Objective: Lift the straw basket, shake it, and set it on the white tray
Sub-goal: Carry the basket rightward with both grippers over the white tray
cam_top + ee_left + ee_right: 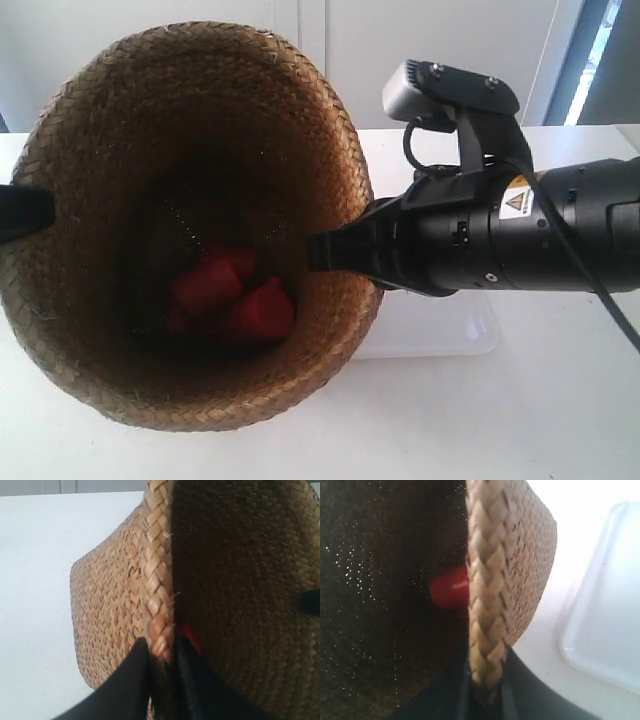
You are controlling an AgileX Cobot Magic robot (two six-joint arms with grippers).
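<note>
Overhead, in the exterior view, I look down into the straw basket [200, 130], which fills the view's left half. Red blocks [235, 295] lie at its bottom. The white tray [440, 335] rests on the desk [560, 420], partly hidden behind the basket's right side. The arm at the exterior view's right ends in my right tool [320, 250], clamped on the rim nearest the tray. The left tool [40, 212] shows only as a black tip at the opposite rim. I cannot tell whether the basket's base touches the desk.

Next, the left wrist view: the left tool [160, 647] is nearly closed, pinching the braided rim [157, 570], one finger outside the wall and one inside. A little red [189, 632] shows just inside.

Last, the right wrist view: the right tool [487, 680] grips the rim [487, 570] the same way, jaws narrow. One red block [449, 587] sits inside, and the tray [605, 630] lies just beyond the basket's outer wall.
</note>
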